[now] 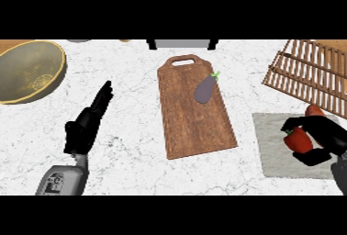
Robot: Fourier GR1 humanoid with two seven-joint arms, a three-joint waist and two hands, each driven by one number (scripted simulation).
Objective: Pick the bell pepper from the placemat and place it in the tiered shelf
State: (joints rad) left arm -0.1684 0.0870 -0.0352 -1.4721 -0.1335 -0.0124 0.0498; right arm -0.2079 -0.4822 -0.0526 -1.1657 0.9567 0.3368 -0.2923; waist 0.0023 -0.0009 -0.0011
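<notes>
White marble counter [129, 151] with grey veining fills your view from edge to edge. At the centre of the frame you have a long brown wooden cutting board [196, 119] with a handle hole at its top end, and a small purple eggplant [205, 89] with a green stem lies on its upper half. At the upper left you see a wide, shallow bowl [30, 69] of dull golden metal, partly cut off by the frame's edge. At the upper right sits the slatted wooden tiered shelf [308, 73], its bars running diagonally.

Look to the lower right: a grey cloth placemat [274, 151] lies on the counter, just below the shelf. Your right hand [318, 140] is over it, black fingers curled round the red bell pepper [297, 141], which shows between the thumb and fingers above the mat. Another bit of red [314, 110] peeks out just above the hand; you cannot tell what it belongs to.

Your left hand [88, 121] is at the lower left, fingers straight and pointing toward the top of the frame, holding nothing, well apart from the board.
</notes>
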